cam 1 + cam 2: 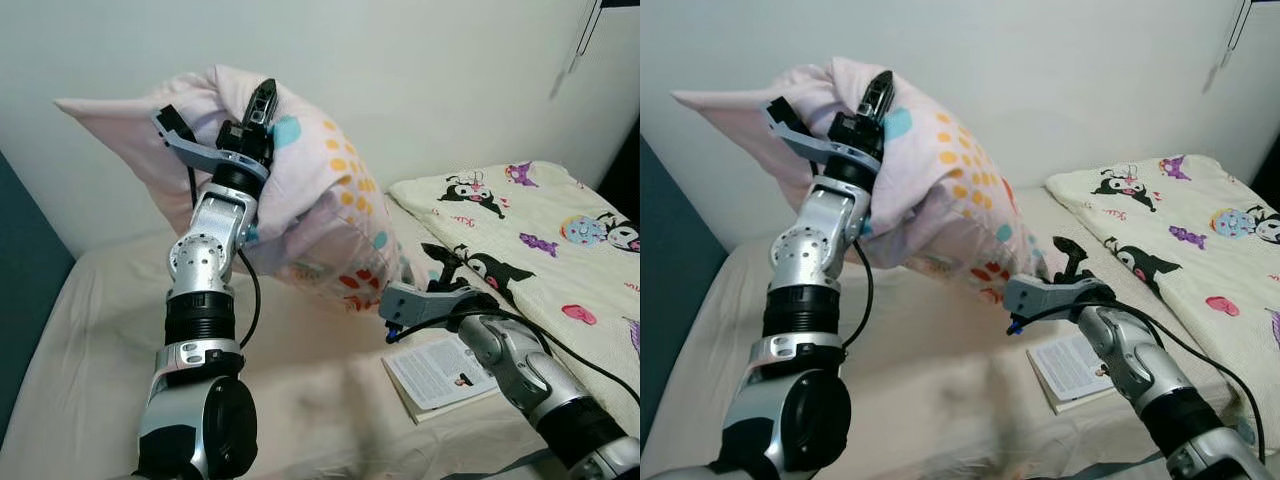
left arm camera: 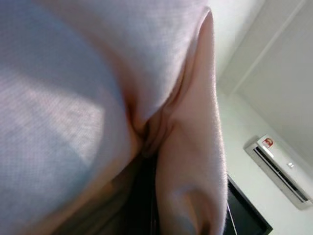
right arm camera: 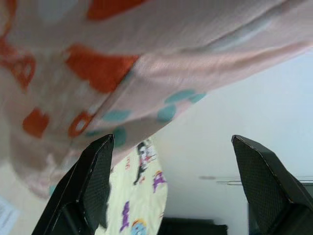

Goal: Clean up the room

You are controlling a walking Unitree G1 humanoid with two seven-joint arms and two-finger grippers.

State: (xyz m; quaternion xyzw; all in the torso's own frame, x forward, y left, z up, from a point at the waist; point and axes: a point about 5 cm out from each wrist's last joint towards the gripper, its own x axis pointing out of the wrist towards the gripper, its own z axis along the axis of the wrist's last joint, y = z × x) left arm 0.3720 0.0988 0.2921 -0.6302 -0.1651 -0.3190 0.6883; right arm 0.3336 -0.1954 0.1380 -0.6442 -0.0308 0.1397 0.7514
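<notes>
A pink pillow [image 1: 320, 200] with orange and teal dots hangs in the air above the bed. My left gripper [image 1: 262, 105] is raised high and shut on the pillow's upper part; the left wrist view looks straight into bunched pink fabric [image 2: 73, 98]. My right gripper [image 1: 440, 262] stands open just below and beside the pillow's lower right corner. In the right wrist view its fingers [image 3: 93, 171] are spread wide, with the dotted fabric [image 3: 98, 68] hanging beyond them and nothing between them.
The bed has a beige sheet [image 1: 100, 330]. A cream quilt [image 1: 540, 230] with cartoon figures lies at the right. An open booklet [image 1: 440, 372] rests on the sheet under my right arm. A white wall stands behind, and a dark teal panel [image 1: 20, 300] runs along the left.
</notes>
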